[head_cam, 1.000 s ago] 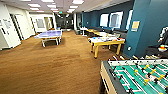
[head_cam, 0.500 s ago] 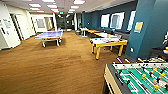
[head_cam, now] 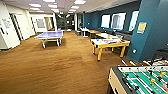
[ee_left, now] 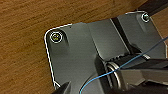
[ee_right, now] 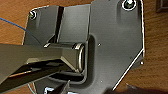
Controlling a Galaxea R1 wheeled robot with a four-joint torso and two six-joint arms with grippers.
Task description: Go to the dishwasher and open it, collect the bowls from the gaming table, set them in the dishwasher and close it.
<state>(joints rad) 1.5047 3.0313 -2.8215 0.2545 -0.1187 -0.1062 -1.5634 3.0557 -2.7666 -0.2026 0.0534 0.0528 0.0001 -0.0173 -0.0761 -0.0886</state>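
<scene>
In the head view a table with yellow legs and a pale top (head_cam: 110,42) stands at mid right, with colourful flat items spread over it; this looks like the gaming table. No bowl can be made out on it from here. The dishwasher is out of view. The left wrist view has the robot's dark plate (ee_left: 82,55) over the brown wood-look floor (ee_left: 22,50). In the right wrist view the same kind of plate (ee_right: 110,42) hangs over the floor. Neither wrist view lets me tell how the grippers stand.
A green-field foosball table (head_cam: 140,80) fills the near right corner. A blue table-tennis table (head_cam: 50,36) stands at mid left. A teal pillar (head_cam: 150,30) rises at right, more yellow tables (head_cam: 93,32) line the window wall, and open brown floor (head_cam: 55,65) lies ahead.
The whole head picture has shifted a little: the foosball table has slid right and down in the frame, so the camera is moving. Nothing in the room has moved.
</scene>
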